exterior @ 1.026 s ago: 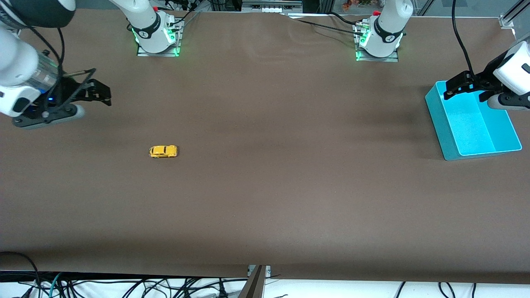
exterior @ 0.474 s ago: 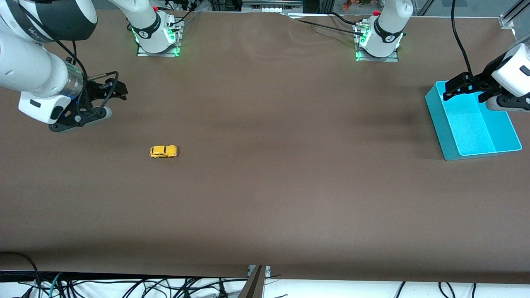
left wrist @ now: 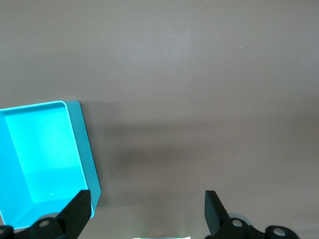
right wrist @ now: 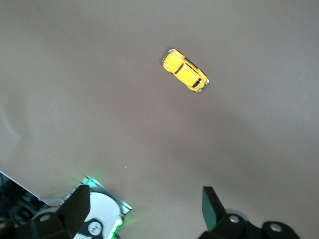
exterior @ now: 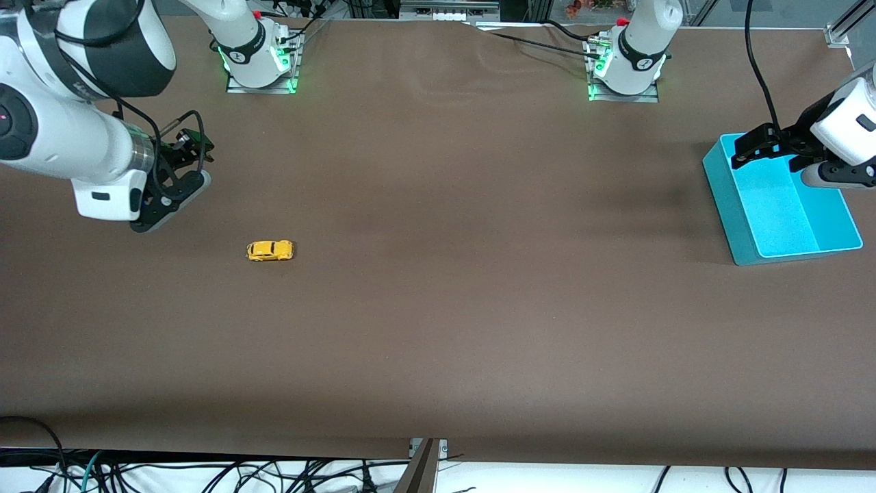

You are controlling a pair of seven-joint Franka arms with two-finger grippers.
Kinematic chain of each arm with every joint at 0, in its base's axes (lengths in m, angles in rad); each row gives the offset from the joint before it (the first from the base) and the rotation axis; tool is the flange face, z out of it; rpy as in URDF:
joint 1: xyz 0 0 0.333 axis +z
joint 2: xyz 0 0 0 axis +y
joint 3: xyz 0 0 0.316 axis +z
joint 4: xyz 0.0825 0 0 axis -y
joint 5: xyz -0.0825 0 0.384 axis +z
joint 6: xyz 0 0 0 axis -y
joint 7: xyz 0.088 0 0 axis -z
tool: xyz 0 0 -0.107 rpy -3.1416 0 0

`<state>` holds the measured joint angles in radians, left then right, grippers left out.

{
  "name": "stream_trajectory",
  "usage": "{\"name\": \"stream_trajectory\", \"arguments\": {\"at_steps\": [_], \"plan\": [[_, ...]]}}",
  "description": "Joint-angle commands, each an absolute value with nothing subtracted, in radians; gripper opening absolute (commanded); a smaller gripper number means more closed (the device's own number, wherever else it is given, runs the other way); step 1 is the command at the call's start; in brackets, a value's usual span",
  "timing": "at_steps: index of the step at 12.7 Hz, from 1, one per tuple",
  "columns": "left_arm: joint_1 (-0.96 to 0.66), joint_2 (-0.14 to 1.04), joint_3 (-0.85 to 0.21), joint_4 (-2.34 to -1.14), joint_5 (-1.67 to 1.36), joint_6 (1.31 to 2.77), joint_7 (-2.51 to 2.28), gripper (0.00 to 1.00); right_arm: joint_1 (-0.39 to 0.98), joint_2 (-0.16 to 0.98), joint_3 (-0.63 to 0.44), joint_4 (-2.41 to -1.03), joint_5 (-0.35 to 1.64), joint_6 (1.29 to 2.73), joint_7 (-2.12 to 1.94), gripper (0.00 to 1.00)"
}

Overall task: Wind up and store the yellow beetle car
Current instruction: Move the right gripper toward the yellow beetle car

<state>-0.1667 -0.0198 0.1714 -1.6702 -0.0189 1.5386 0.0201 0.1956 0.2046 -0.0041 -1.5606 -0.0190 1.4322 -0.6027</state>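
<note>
Even overhead light, soft shadows, sharp focus

**Yellow beetle car on the brown table**

I see the yellow beetle car (exterior: 270, 250) (right wrist: 185, 76) resting on its wheels, lying crosswise toward my right arm's end of the table. It is tiny, rounded, bright yellow with dark windows, and nothing touches it.

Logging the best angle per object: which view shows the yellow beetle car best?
The right wrist view: the yellow beetle car sits unobstructed, roof and windows distinct, on the brown table. The front view shows it small, toward the right arm's end. The left wrist view misses it.
</note>
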Motion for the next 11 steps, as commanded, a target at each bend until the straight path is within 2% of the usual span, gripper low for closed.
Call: {"name": "stream_trajectory", "arguments": {"at_steps": [1, 4, 11], "plan": [[-0.164, -0.009, 0.17, -1.643, -0.006, 1.523, 0.04, 1.0, 0.195, 0.189, -0.011, -1.637, -0.032, 1.518, -0.812, 0.99], [-0.166, -0.009, 0.169, -1.643, -0.006, 1.523, 0.038, 1.0, 0.192, 0.186, -0.014, -1.738, -0.028, 1.63, -1.003, 0.99], [-0.169, -0.009, 0.166, -1.643, -0.006, 1.522, 0.038, 1.0, 0.19, 0.166, -0.012, -2.041, -0.014, 1.998, -1.319, 0.99]]}}
